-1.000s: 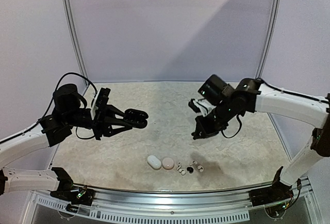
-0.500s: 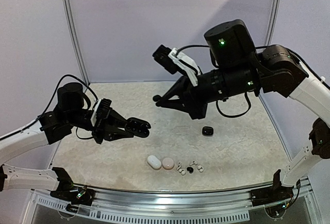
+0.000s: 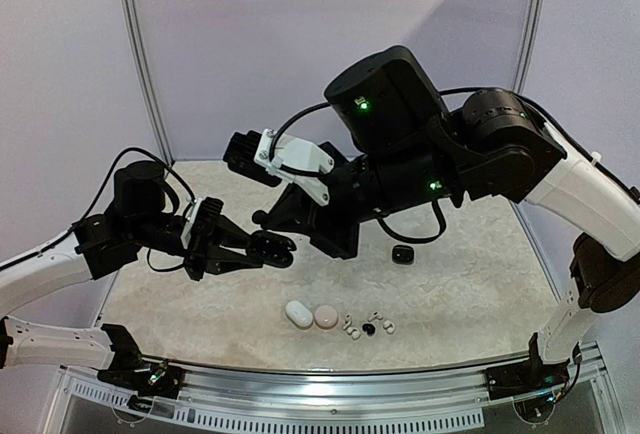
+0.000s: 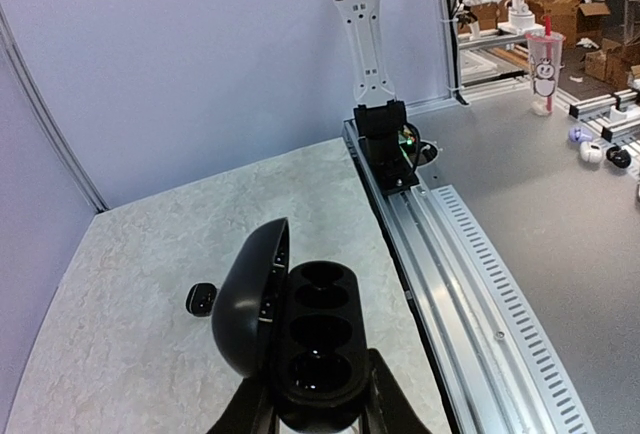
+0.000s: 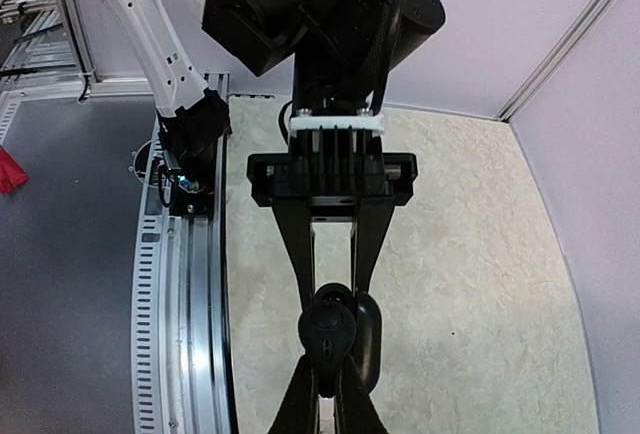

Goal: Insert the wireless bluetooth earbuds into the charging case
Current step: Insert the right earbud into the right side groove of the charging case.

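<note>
Pale lilac booth walls (image 3: 300,54), mottled beige tabletop (image 3: 480,284), aluminium rail (image 3: 330,409) along near edge.

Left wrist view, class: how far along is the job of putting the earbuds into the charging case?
Done: the glossy black oval charging case is open in the left gripper, sockets empty. In hand: the shut right gripper hovers near it; a black bud visible in its tips. Left: the tiny white and black earbuds lie loose on the marbled table.
</note>
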You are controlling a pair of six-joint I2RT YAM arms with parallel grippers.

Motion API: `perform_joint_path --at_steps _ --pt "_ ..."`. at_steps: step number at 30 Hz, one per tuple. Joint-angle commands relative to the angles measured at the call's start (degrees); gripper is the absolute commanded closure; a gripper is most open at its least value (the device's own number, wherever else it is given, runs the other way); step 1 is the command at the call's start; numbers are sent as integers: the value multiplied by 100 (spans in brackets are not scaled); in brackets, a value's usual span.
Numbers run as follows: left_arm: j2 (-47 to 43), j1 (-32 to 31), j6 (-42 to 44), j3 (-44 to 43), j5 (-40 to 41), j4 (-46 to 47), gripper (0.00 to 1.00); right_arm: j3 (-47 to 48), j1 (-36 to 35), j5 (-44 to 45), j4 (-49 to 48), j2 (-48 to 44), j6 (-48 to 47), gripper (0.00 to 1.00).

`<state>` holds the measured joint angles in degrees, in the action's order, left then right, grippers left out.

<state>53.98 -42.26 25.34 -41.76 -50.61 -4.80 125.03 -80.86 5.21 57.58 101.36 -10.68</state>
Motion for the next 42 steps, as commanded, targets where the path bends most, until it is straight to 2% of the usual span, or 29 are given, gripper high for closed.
perform_joint_path --at_steps 1,10,14,24,33,42 --pt "-75 -122 22 -142 139 -63 100 317 -129 553 220 358 -284 100" --pt "-211 -133 -15 -8 314 117 100 -13 -128 618 191 259 -127 100" --pt "-233 -133 -111 25 257 153 100 -208 -131 692 459 170 -13 100" --pt "-251 -133 -937 165 221 773 100 -330 -131 953 619 216 -21 100" --pt "-220 -133 -561 74 121 499 100 -296 -85 1262 639 235 -147 100" --pt "-247 -133 -643 50 162 497 100 -217 -50 1189 821 350 -322 99"
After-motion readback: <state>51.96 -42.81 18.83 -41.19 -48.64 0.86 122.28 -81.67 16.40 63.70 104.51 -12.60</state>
